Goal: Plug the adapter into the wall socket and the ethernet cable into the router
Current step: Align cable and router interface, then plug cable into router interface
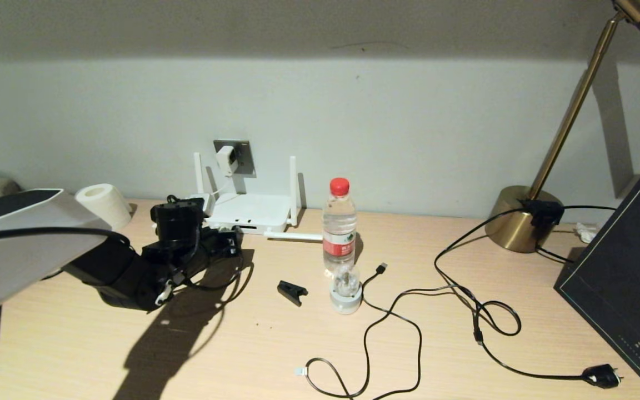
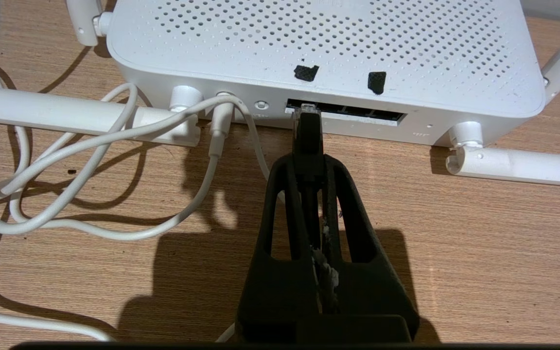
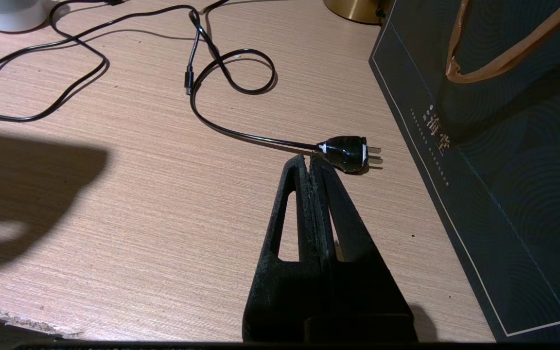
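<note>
The white router (image 1: 250, 211) lies against the wall under the grey wall socket (image 1: 242, 161). The white adapter (image 1: 225, 158) sits in that socket, and its white cord (image 2: 114, 146) runs to the router's (image 2: 323, 43) front edge. My left gripper (image 2: 309, 163) is shut on the black boot of the ethernet cable (image 2: 309, 131). The clear plug tip is at the mouth of the leftmost port in the row of ports (image 2: 358, 115). In the head view the left gripper (image 1: 231, 241) is right at the router's front edge. My right gripper (image 3: 309, 160) is shut and empty, low over the table.
A water bottle (image 1: 339, 225), a small white base (image 1: 345, 294) and a black clip (image 1: 292, 291) stand right of the router. Loose black cables (image 1: 392, 311) cross the table. A black mains plug (image 3: 348, 153) lies by the right gripper, beside a dark bag (image 3: 503, 170). A brass lamp (image 1: 520, 219) stands at the back right.
</note>
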{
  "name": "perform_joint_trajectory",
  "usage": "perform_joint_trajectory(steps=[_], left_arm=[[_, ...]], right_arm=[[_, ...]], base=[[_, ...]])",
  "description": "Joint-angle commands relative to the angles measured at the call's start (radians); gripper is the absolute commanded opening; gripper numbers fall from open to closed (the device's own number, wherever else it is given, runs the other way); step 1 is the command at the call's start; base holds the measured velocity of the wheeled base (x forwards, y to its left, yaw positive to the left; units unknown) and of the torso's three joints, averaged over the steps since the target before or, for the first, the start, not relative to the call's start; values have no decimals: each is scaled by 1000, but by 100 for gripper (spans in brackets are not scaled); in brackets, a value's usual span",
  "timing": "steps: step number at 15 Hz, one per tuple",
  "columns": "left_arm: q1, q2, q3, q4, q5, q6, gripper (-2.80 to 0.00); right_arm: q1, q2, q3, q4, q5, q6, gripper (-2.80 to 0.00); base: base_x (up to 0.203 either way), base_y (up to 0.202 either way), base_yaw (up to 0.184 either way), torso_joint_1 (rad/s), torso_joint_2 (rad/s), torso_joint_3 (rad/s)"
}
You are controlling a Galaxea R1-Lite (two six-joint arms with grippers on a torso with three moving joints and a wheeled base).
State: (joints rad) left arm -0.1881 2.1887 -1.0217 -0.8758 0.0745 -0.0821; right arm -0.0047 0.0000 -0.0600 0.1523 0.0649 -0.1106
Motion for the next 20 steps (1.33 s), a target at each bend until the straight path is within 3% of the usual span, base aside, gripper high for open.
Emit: perform_joint_trajectory(steps=[1, 20], left_arm=[[1, 13, -3, -8, 1, -1, -280], [-14, 23, -26, -5, 5, 1, -280]], right_arm=[[0, 2, 0, 1, 1, -1, -280], [0, 0, 0, 1, 1, -1, -280]], base=[[0, 0, 0, 0, 0, 0], [0, 0, 0, 0, 0, 0]])
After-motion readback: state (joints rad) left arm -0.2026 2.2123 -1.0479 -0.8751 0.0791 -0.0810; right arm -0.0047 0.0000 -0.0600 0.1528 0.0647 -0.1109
